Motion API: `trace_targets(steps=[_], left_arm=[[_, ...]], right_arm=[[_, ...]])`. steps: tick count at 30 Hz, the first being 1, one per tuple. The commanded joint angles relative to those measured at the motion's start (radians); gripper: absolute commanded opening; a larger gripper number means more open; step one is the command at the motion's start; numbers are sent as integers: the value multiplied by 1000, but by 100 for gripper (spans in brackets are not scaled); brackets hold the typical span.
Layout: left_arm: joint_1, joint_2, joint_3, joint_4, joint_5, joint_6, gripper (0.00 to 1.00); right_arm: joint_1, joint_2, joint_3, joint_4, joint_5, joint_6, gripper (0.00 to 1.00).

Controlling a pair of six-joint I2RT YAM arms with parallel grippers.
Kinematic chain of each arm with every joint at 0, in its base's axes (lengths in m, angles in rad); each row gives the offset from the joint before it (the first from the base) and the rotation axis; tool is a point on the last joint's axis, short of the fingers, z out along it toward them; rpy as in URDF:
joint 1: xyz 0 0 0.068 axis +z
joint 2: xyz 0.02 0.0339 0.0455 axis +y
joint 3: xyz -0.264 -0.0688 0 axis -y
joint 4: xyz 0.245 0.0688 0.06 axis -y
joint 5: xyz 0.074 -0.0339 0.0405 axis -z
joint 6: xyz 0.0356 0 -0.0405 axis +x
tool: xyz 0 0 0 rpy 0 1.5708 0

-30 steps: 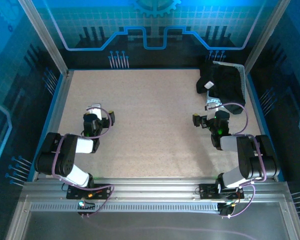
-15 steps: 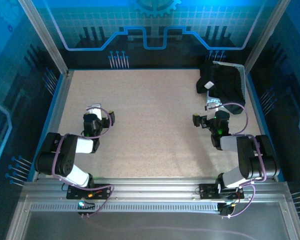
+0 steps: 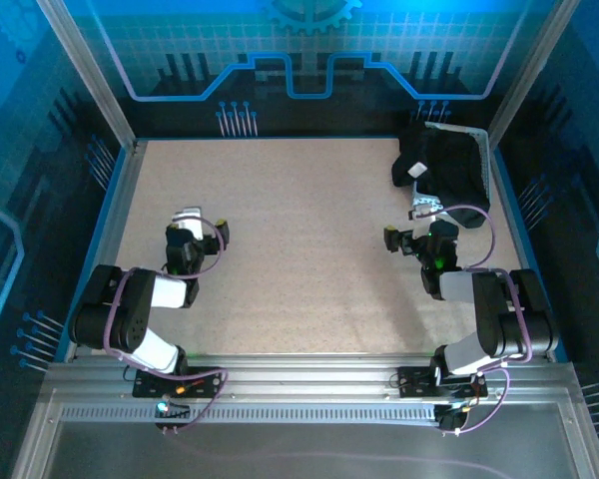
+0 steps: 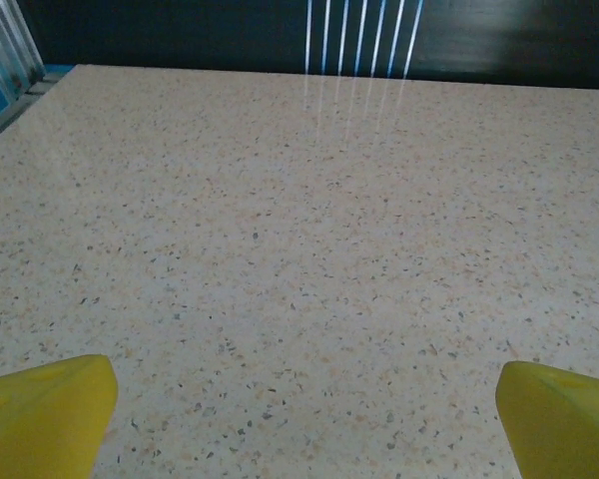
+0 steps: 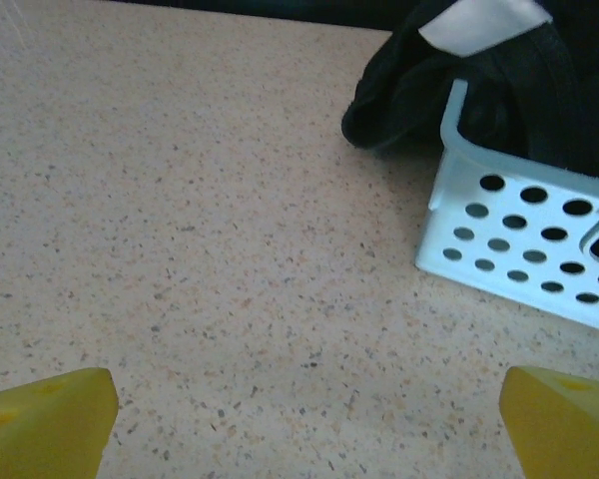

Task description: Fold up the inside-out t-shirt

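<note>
Motion is scarcely showing against a second ago: left gripper (image 4: 299, 424) and right gripper (image 5: 304, 424) are hovering wide open over the table (image 3: 299, 230), the inside-out t-shirt (image 3: 445, 170) lying bunched in the far-right tray (image 5: 519, 249), so folding is not yet starting.

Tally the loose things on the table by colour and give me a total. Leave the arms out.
Black: 1, the t-shirt, white label included
Light grey: 1, the perforated tray
Total: 2
</note>
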Motion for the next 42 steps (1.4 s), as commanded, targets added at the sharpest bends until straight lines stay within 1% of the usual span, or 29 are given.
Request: trace_targets(steps=[1, 5, 7, 8, 10, 13, 14, 16, 17, 18, 20, 21, 22, 23, 25, 26, 27, 28, 29, 30, 32, 33, 34, 36, 38, 42], left_arm=[[-45, -50, -70, 135, -16, 68, 99], [-116, -182, -117, 120, -82, 134, 99], [-158, -265, -118, 70, -139, 159, 99], [-170, -314, -113, 25, -147, 148, 99], [-178, -425, -75, -127, -142, 62, 99], [-181, -556, 57, -474, -112, -110, 99], [-181, -575, 111, -568, -98, -154, 99], [-182, -587, 188, -688, -93, -234, 99], [-181, -588, 231, -769, -123, -304, 99], [-181, -587, 278, -862, -163, -369, 99], [-180, -575, 368, -1031, -199, -451, 99], [-179, -566, 406, -1088, -186, -450, 99], [-178, -559, 429, -1130, -170, -445, 99], [-179, -553, 455, -1169, -161, -454, 99], [-176, -554, 469, -1211, -170, -508, 99], [-167, -561, 463, -1221, -171, -552, 99], [-160, -571, 448, -1220, -159, -591, 99], [-149, -581, 430, -1196, -122, -595, 99], [-140, -588, 407, -1160, -70, -573, 99], [-138, -589, 397, -1144, -45, -558, 99], [-138, -568, 406, -1148, 13, -531, 99], [-138, -552, 414, -1154, 40, -522, 99], [-139, -536, 421, -1157, 64, -516, 99], [-141, -501, 431, -1155, 118, -510, 99], [-145, -479, 433, -1149, 155, -508, 99], [-153, -457, 430, -1137, 178, -504, 99]], right_arm=[[22, -24, -41, 102, -24, -23, 100], [61, -105, -79, 103, 9, -59, 100], [93, -179, -89, 50, 33, -81, 100], [111, -225, -84, -7, 49, -88, 100], [133, -324, -73, -108, 72, -78, 100], [142, -479, -35, -263, 109, 8, 100], [144, -527, 2, -347, 141, 50, 100], [139, -585, 96, -518, 219, 164, 100], [129, -602, 154, -620, 234, 222, 100], [105, -607, 222, -723, 198, 276, 100], [38, -590, 336, -876, 40, 357, 100], [-4, -578, 372, -918, -47, 404, 100], [-47, -571, 388, -921, -136, 440, 100], [-97, -567, 384, -886, -232, 462, 100], [-170, -573, 344, -799, -297, 573, 100], [-206, -569, 322, -721, -357, 588, 100], [-223, -549, 328, -685, -399, 573, 100], [-217, -523, 370, -747, -376, 539, 100], [-196, -482, 441, -843, -320, 488, 100], [-170, -437, 507, -919, -267, 435, 100], [-136, -358, 589, -992, -170, 389, 100], [-132, -314, 623, -1014, -147, 388, 100], [-132, -278, 649, -1021, -143, 382, 100], [-126, -162, 722, -1042, -100, 373, 100], [-126, -54, 800, -1072, -86, 363, 99], [-128, 150, 961, -1133, -83, 348, 95]])
